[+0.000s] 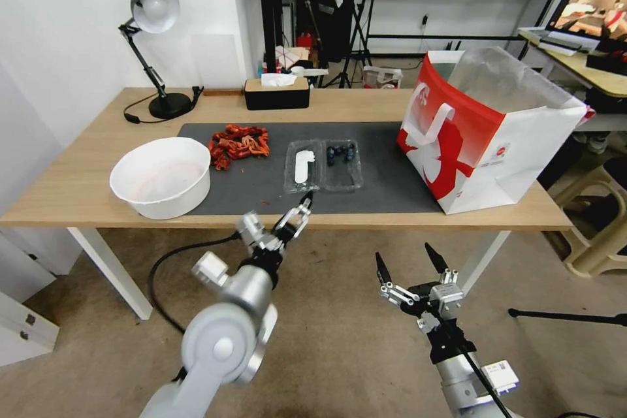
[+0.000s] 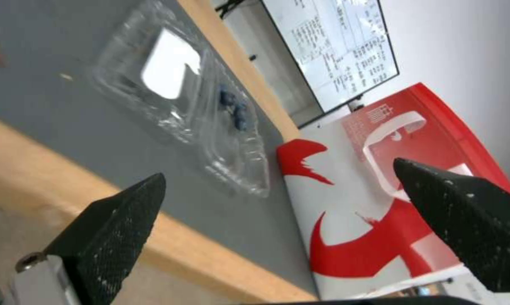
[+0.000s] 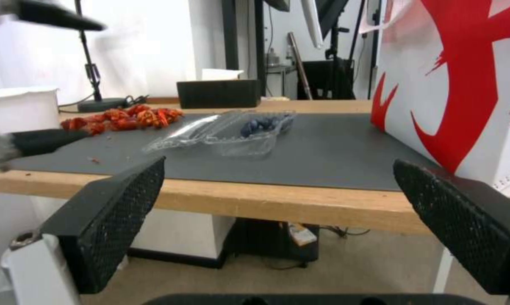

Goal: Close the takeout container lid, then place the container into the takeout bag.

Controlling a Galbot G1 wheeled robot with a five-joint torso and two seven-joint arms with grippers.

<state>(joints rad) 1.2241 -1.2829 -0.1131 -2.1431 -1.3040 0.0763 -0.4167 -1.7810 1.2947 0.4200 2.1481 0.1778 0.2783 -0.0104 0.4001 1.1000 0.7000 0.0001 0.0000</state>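
Small clear plastic clamshell takeout container lies open flat mid dark mat, at 9 o'clock of the big white-and-red paper takeout bag. Lid half w/ white oblong sticker at 9 o'clock of the berry half. Prob. v. light, thin, flexy, slippery; crushes easily, so nudge lid by its free outer rim. Left end effector at tabletop's near edge, fingers apart, empty. Right end effector off tabletop's near edge, wide open, empty.
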